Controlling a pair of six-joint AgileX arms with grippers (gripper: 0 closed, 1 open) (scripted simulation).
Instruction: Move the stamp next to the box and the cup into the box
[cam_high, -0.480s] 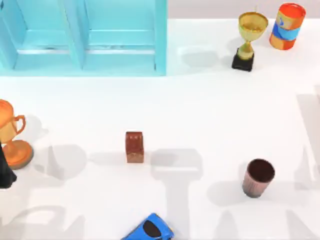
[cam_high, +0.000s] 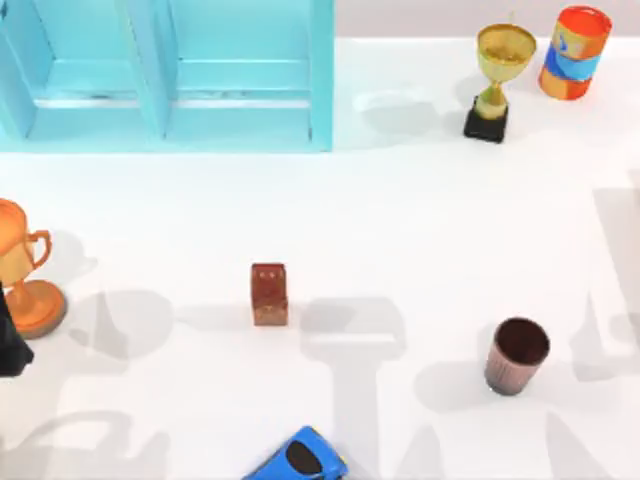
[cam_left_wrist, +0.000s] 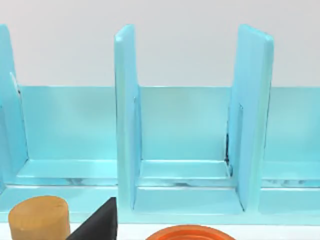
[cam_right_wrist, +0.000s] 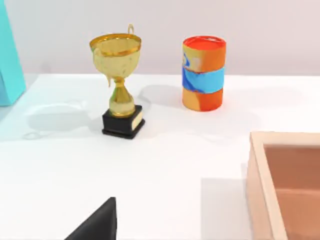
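the small reddish-brown speckled stamp (cam_high: 269, 294) stands upright near the middle of the white table (cam_high: 420, 220), and the dark brown-copper ribbed cup (cam_high: 516, 355) stands upright well apart to its right, nearer the front edge. the light wooden box (cam_right_wrist: 285, 182) shows in the right wrist view, nearer than the gold trophy (cam_right_wrist: 119, 82) and the orange-and-blue can (cam_right_wrist: 203, 72). whether either gripper's fingers are open or closed cannot be told.

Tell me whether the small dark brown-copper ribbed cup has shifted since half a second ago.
No. The dark brown-copper ribbed cup stands at the same spot in the top view, equally far right of the reddish-brown speckled stamp.
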